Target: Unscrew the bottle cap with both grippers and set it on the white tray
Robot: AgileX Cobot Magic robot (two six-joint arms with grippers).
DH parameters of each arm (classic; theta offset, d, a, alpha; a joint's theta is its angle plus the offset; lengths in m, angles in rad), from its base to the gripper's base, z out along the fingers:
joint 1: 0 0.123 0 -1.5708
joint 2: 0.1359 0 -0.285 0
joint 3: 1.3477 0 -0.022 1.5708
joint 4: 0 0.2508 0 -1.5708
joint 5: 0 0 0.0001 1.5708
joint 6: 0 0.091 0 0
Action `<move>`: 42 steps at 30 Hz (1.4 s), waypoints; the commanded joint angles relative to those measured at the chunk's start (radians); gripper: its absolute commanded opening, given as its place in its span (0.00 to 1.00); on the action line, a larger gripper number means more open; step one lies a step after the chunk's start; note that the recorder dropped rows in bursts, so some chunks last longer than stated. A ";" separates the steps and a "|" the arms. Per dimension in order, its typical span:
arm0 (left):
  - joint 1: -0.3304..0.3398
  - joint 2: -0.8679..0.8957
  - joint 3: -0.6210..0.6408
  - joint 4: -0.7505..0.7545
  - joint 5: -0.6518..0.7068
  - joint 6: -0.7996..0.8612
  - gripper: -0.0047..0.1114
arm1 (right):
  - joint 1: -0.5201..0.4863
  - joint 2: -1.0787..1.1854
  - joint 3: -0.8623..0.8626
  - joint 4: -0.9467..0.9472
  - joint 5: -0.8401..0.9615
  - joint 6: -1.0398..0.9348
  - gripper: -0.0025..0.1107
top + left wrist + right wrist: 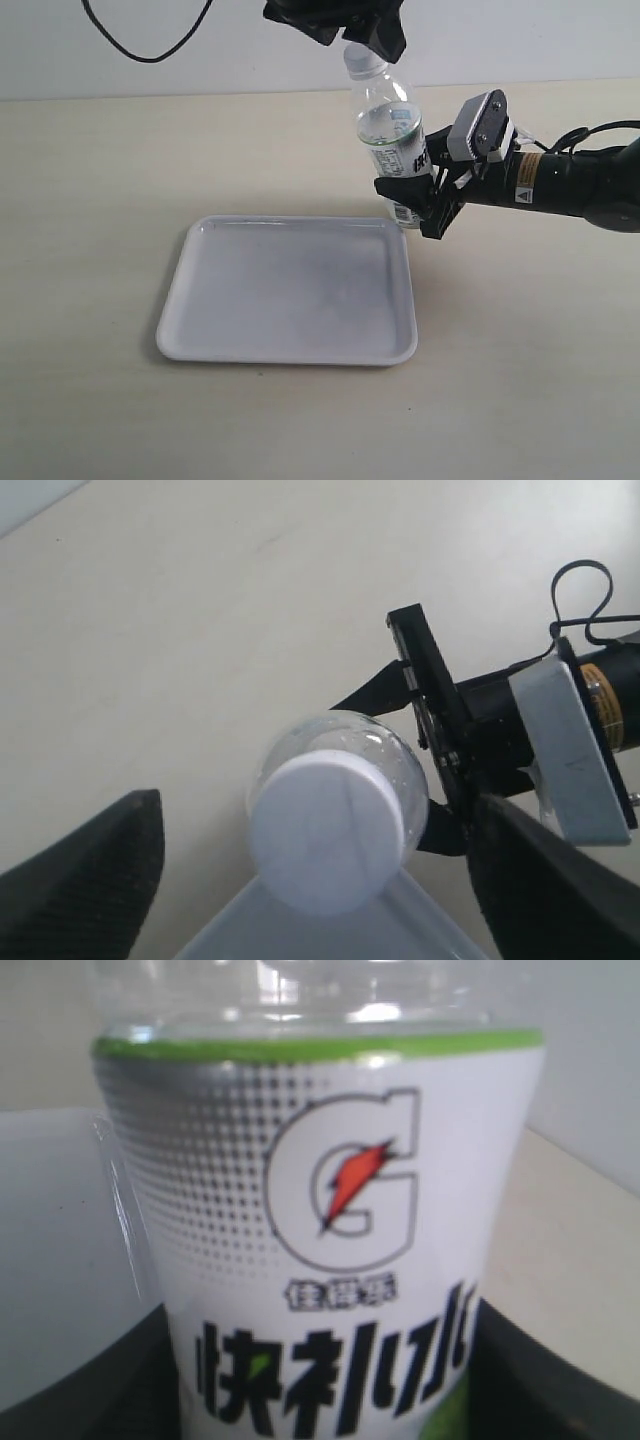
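beside 1 white tray (200, 335) | 1 bottle (385, 115), 1 bottle cap (325, 832) on | right gripper (417, 200) clamps bottle | left gripper (318, 802) apart

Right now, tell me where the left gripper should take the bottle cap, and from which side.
Grip the bottle cap by its round side wall, coming down along the neck from above. Its flat top faces the left gripper, whose fingers flank it; the right gripper holds the bottle slightly tilted.

You've got bright, even light w/ a soft shadow under the glossy white tray (290, 300). Left wrist view: bottle cap (328, 830) washed out & soft. Right wrist view: bottle (320, 1260) label blurry up close.
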 commanded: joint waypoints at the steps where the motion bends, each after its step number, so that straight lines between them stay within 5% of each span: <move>1: 0.002 0.017 -0.005 -0.025 0.001 0.023 0.72 | 0.002 -0.004 -0.002 0.012 -0.041 0.002 0.02; 29: 0.002 0.022 -0.005 -0.049 0.002 0.045 0.71 | 0.002 -0.004 -0.002 0.012 -0.041 0.002 0.02; 37: 0.002 0.022 -0.005 -0.049 0.008 0.045 0.46 | 0.002 -0.004 -0.002 0.012 -0.042 0.002 0.02; 42: 0.002 0.017 -0.005 -0.051 0.008 0.045 0.50 | 0.002 -0.004 -0.002 0.012 -0.042 0.002 0.02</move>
